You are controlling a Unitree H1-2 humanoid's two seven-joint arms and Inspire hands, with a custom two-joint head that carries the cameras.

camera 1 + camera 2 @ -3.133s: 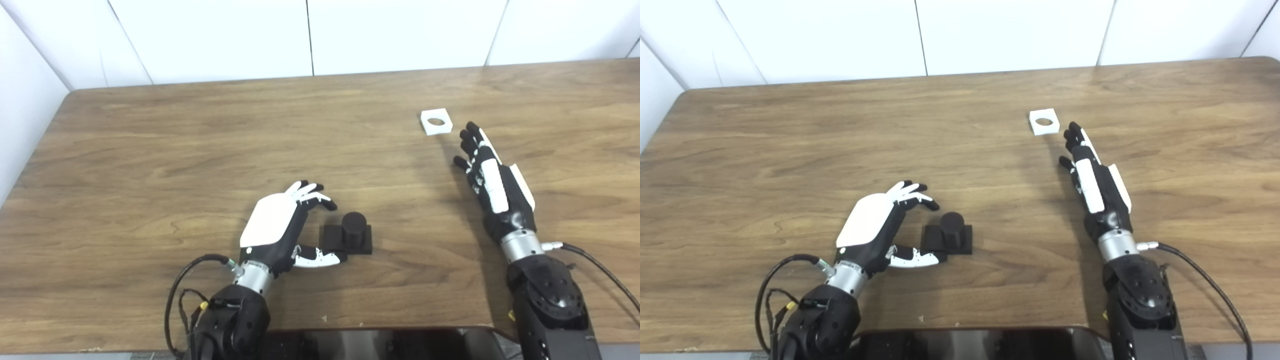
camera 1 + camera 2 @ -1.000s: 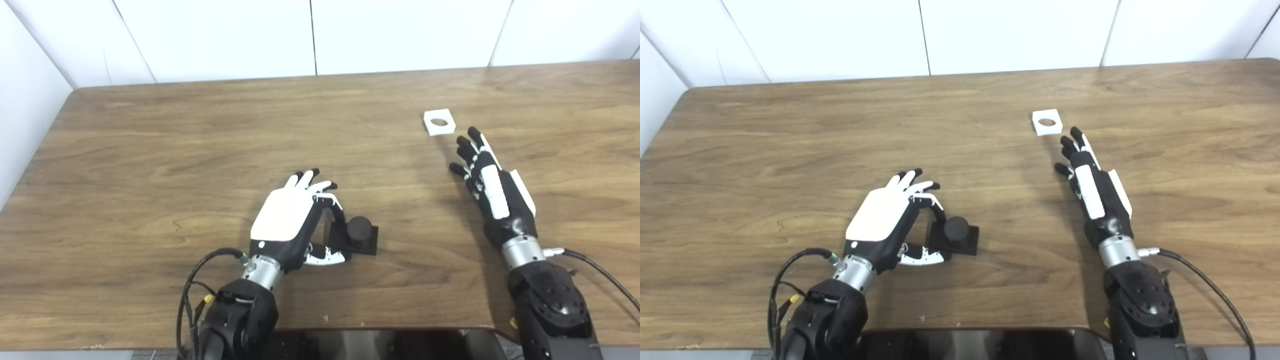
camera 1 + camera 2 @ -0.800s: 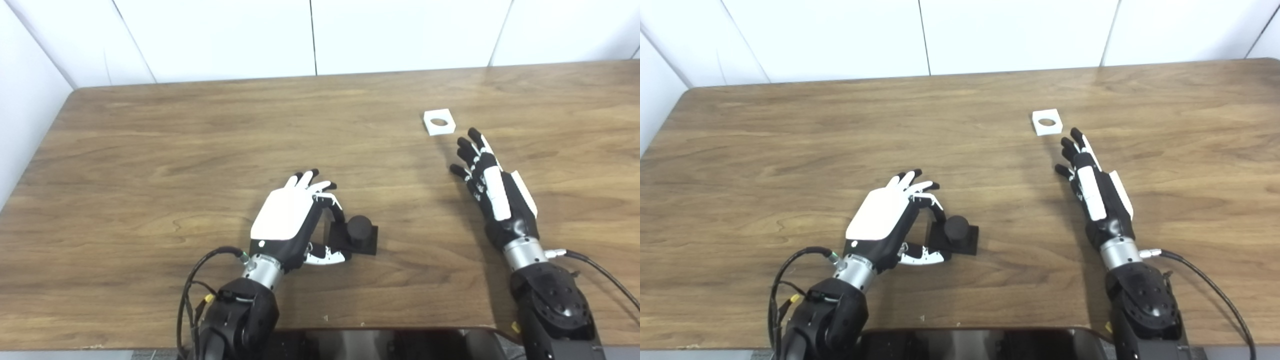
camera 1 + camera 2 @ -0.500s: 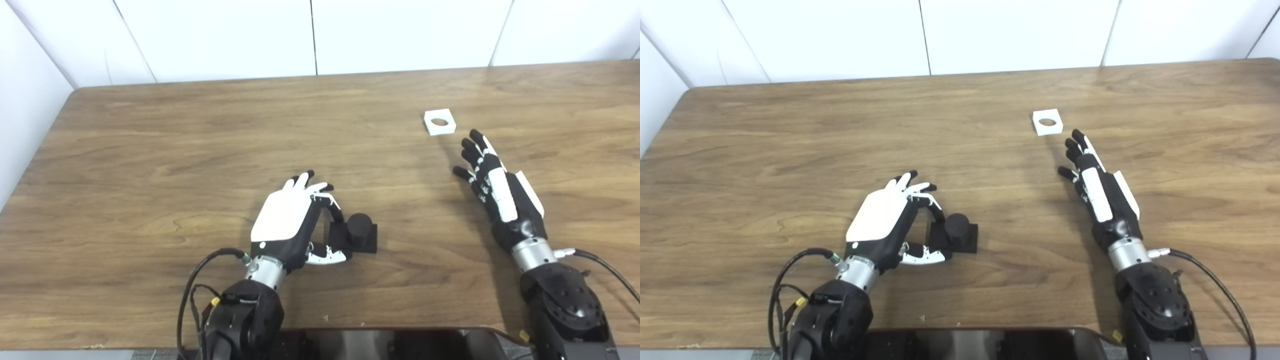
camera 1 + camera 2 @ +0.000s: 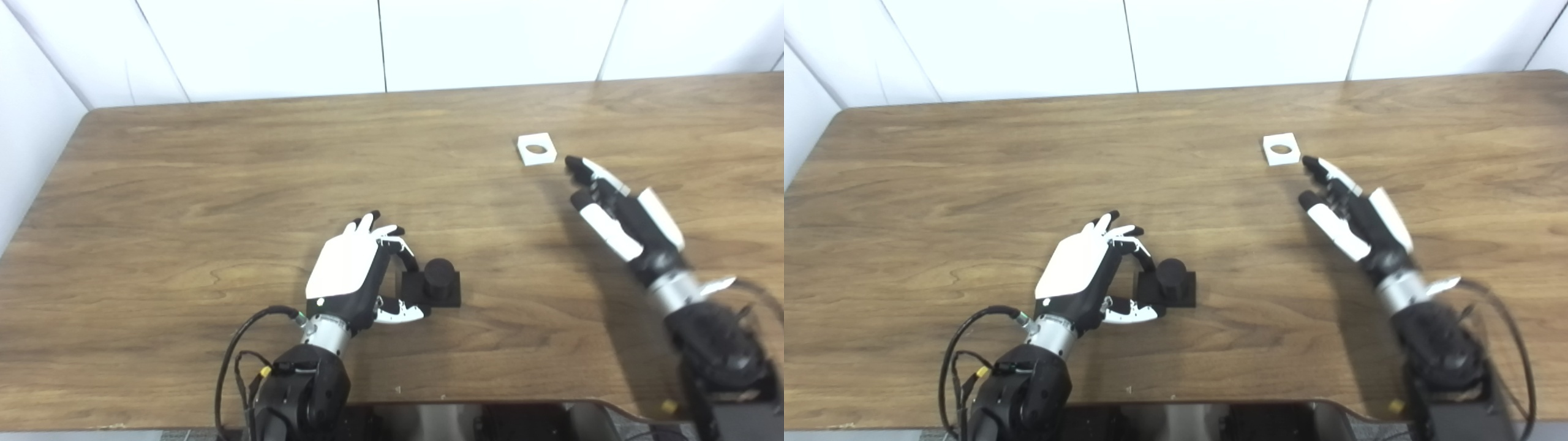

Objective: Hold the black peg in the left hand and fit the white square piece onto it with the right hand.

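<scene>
**Fingers curl beside black peg as white square piece lies untouched**

Fingertips [image 5: 392,236] of the left hand [image 5: 346,272] bend over the near-left edge of the black peg [image 5: 430,283], with the thumb lying low along the side of its square base; whether they actually touch it cannot be told from either eye view. The hand is not clamped on the peg, and its white back faces up. The peg stands upright on the wooden table [image 5: 184,202], its round post pointing straight up from the flat base, long axis vertical.

Far right of the peg and farther back on the table, the right hand [image 5: 1353,211] hovers with fingers stretched out and slightly apart, holding nothing. Its dark fingertips [image 5: 1311,164] point toward the white square piece [image 5: 1281,149] and end just short of its near-right corner. The piece lies flat on the table, its round hole facing up, well apart from the peg. The right forearm is blurred in both views.

No brand, label or writing can be read on the hands, the peg or the piece.
</scene>
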